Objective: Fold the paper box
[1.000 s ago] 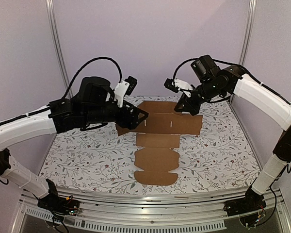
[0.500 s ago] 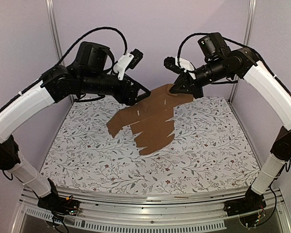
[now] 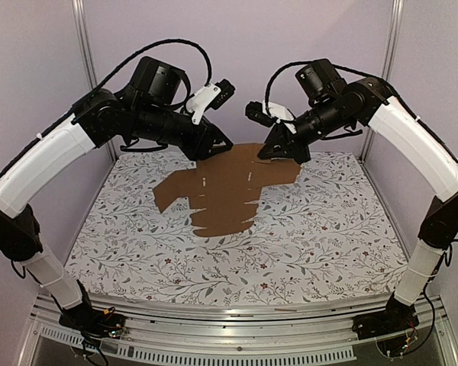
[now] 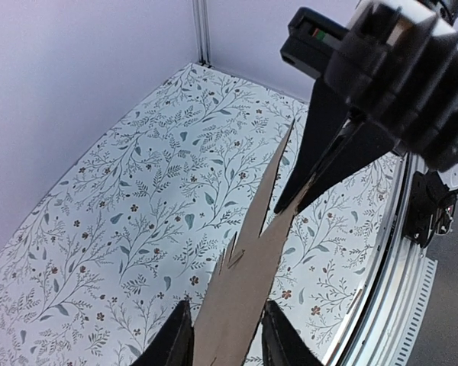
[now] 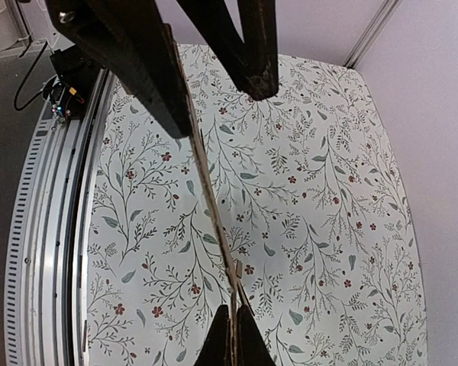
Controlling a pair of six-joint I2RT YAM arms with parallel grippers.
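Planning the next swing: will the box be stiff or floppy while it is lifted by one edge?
Probably fairly stiff: the box looks flat and straight-edged in the wrist views, though the right end effector pinches just one edge. Likely light, as that pinch seems to carry it. It may hinge at its creases; its free panels hang toward the table.
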